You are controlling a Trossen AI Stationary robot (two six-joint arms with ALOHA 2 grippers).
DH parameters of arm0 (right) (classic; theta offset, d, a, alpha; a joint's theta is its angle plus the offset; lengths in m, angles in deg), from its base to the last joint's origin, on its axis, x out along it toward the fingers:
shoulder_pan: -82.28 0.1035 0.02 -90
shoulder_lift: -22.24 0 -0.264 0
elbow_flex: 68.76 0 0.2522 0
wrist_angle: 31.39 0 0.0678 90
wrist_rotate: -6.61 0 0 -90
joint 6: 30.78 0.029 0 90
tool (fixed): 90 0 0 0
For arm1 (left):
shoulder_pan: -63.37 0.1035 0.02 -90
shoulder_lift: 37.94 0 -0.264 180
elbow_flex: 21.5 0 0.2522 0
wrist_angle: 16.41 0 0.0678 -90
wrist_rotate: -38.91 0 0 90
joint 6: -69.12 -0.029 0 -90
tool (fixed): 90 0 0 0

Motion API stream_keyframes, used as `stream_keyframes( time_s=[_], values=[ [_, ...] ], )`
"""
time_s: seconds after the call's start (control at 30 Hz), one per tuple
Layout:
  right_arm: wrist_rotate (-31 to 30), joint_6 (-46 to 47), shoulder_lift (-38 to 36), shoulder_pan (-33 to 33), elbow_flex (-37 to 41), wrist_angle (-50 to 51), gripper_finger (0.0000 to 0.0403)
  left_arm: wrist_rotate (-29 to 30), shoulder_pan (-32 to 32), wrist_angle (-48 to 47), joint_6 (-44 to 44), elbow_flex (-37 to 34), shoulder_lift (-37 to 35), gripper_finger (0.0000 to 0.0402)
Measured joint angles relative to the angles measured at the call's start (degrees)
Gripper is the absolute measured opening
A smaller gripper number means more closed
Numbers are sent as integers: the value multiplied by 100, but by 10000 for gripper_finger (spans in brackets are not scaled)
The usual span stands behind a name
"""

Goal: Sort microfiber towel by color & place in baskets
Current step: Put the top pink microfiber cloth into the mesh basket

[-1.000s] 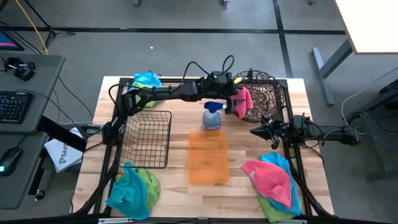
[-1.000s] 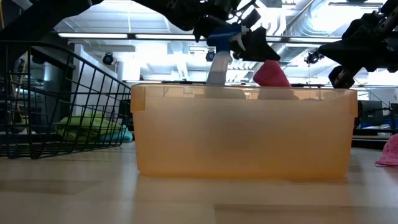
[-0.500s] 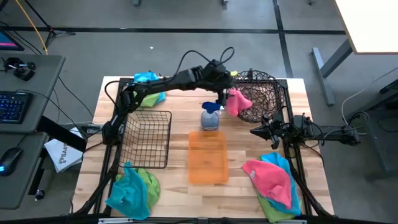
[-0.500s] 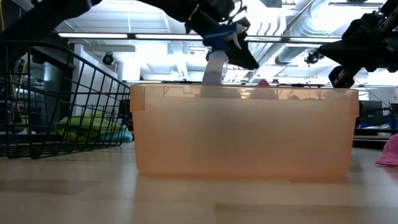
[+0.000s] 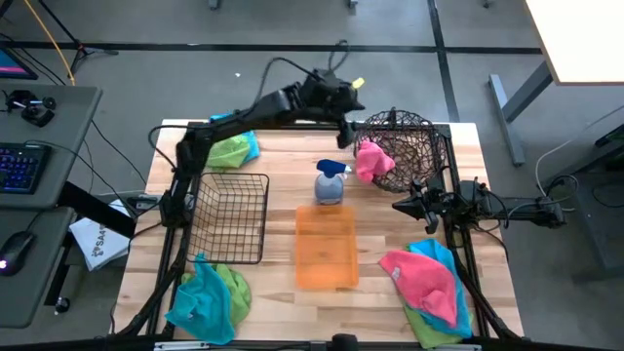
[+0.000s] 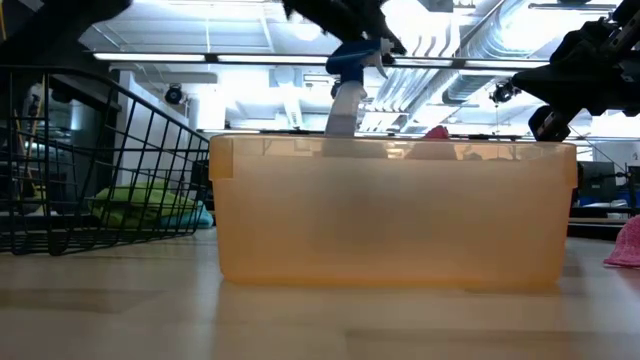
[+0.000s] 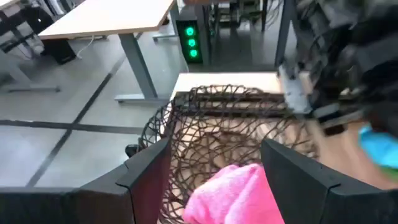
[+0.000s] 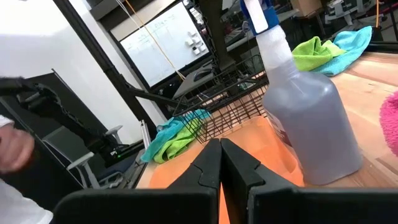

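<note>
pink towel (image 5: 369, 159) | draped on brown basket (image 5: 414, 146) rim | low view: mostly hidden

Both arms are dark, near black, built of slim tubular links joined by chunkier joints. Black cables loop loosely above the left arm (image 5: 263, 112), which carries a small yellow tag near its wrist. The right arm (image 5: 487, 207) ends in two flat, dark, tapered fingers (image 8: 205, 171).

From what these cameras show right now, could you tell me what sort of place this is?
Probably a robotics lab or workshop: the wooden table stands on a bare grey floor, a desk with a keyboard sits beside it, and the low view shows exposed ceiling ducts and strip lighting.
</note>
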Motion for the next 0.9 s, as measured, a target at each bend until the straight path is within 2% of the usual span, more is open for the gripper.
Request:
stream_keyframes(
  time_s=[0.1, 0.23, 0.4, 0.5, 0.57, 0.63, 0.7, 0.77, 0.83, 0.9],
  values=[
    [-2, -446, -4, -2, -49, 114, 0, -662, 181, -571, 422, 1, -406, 239],
    [0, -597, -11, -2, -108, 110, 0, -1657, 472, -1281, 863, 2, -896, 239],
    [-36, -553, -1, -2, -109, 253, 0, -1855, 461, -1494, 937, 2, -1341, 239],
    [-815, -705, 0, -8, -109, -14, 0, -1852, 351, -1426, 884, 2, -1543, 239],
    [-1326, 85, 0, -8, -109, -569, 0, -1850, 300, -1424, 877, 2, -1628, 239],
    [-2093, 834, -2, -7, -126, -1207, 0, -1845, 256, -1364, 882, -133, -1717, 239],
    [-2862, 1339, -4, -8, -131, -1629, 0, -1834, 233, -1126, 1000, -625, -1936, 239],
    [-3282, 1581, 0, -11, -129, -1965, 0, -1826, 219, -486, 1265, -1454, -2267, 239],
    [-3312, 1431, -7, -11, -130, -2188, 0, -1767, 201, 491, 1678, -2590, -2731, 239],
    [-3094, 1268, 3, -11, -130, -2308, 0, -1577, 200, 1658, 2177, -3831, -3267, 239]
  ],
)
